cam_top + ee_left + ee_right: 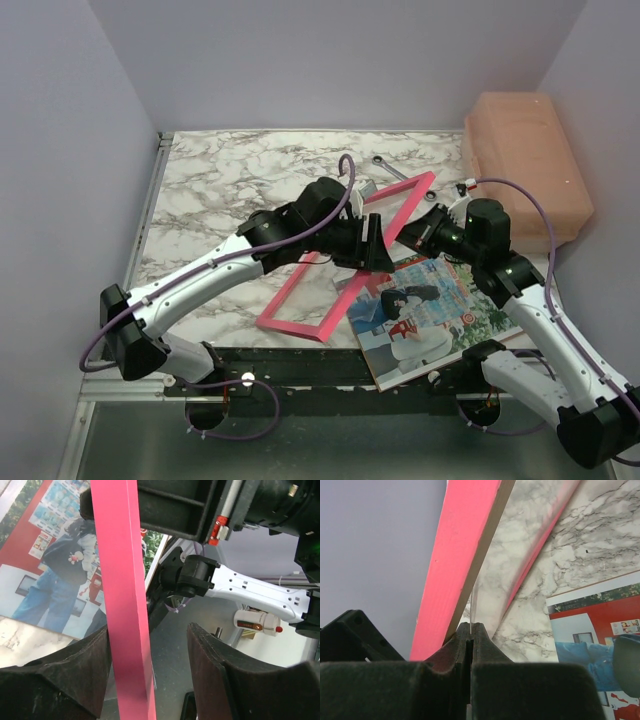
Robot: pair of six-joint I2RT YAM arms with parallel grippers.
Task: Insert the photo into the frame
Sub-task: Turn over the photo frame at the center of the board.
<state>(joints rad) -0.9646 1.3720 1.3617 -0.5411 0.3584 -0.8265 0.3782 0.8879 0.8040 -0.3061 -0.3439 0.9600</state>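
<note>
Pink bar between black fingers: the left pincer (147,640) stands apart, astride one long side of the frame (293,330). The bar sits against one finger with a clear gap to the other, so it's a loose straddle, not a clamp. The right pincer (471,630) is pinched flat shut at the frame's rim. A thin pale edge rises from betw. its tips, but whether it nips anything can't be told.

The frame sits centre of the top view, pink face up. Its long axis runs diagonally, lower left to upper right, w/ the lower-left end above the marble bench (220,190).

The photo (425,320) lies print side up at lower right, near the bench's front edge. It is just below the right pincer, and its upper-left corner is close beside the frame's right long side. Its long axis runs nearly left-right, rising slightly to the right.

The right arm is nearer the print. Frame and photo look out of line, so one prob. must turn before the print can seat.
</note>
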